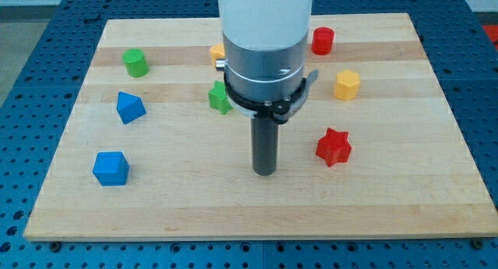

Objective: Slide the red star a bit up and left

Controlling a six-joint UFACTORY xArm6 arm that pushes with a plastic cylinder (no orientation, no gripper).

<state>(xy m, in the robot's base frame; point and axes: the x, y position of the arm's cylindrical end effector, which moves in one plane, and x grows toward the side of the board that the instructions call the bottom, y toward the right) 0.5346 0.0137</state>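
Observation:
The red star point(334, 147) lies on the wooden board point(156, 207), right of the middle and toward the view's bottom. My tip point(265, 172) rests on the board to the star's left and slightly lower, about a block's width apart from it, not touching. The white and grey arm body rises above the rod and hides part of the board behind it.
A red cylinder point(323, 40) and a yellow hexagonal block point(347, 85) lie at the upper right. A green star point(220, 98) and an orange block point(217, 53) are partly hidden by the arm. A green cylinder point(135, 63) and two blue blocks point(130, 107) point(110, 169) lie at left.

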